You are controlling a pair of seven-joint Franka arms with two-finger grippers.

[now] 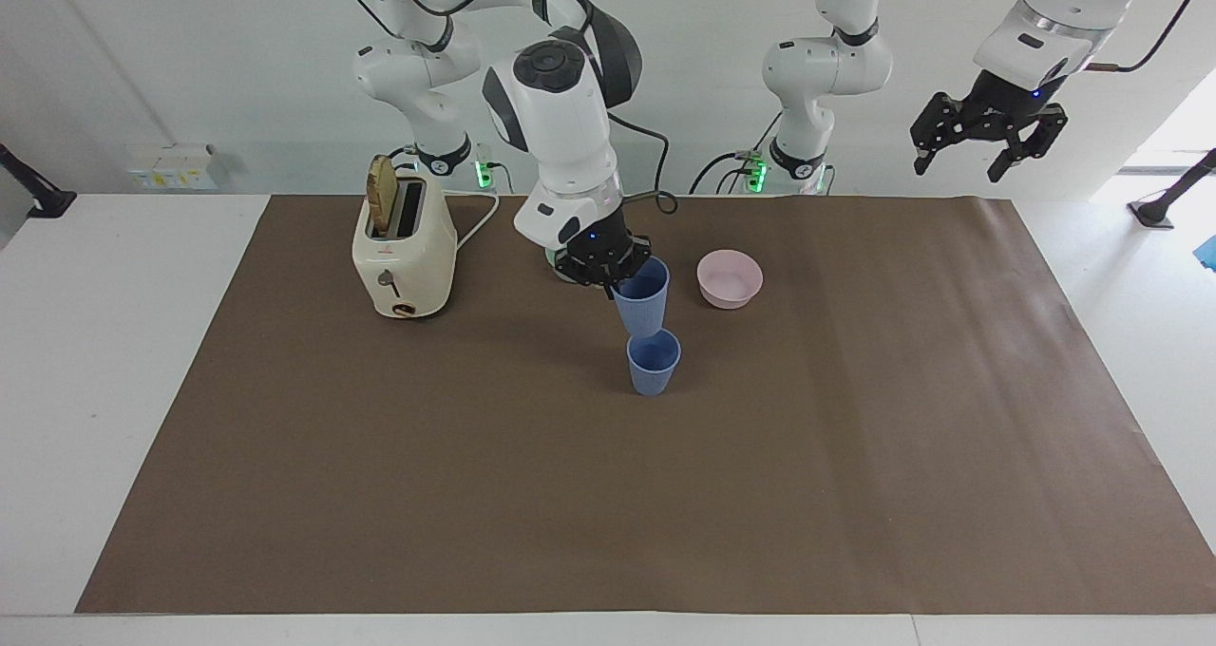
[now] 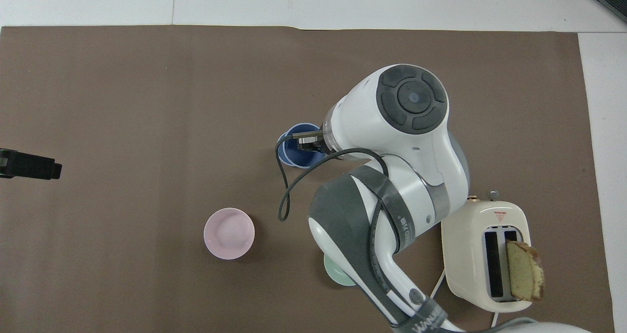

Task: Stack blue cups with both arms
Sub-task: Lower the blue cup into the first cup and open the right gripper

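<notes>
One blue cup (image 1: 654,365) stands upright on the brown mat near the middle of the table. My right gripper (image 1: 613,272) is shut on the rim of the second blue cup (image 1: 643,302) and holds it tilted in the air, its base just over the standing cup's mouth. In the overhead view the held cup (image 2: 297,152) covers nearly all of the standing cup under the right gripper (image 2: 307,142). My left gripper (image 1: 959,164) hangs open and empty, high over its own end of the table, and waits; its tip (image 2: 29,164) shows at the overhead view's edge.
A pink bowl (image 1: 730,278) sits nearer to the robots than the cups, toward the left arm's end. A green bowl (image 2: 335,275) is mostly hidden under the right arm. A cream toaster (image 1: 404,247) with a bread slice stands toward the right arm's end.
</notes>
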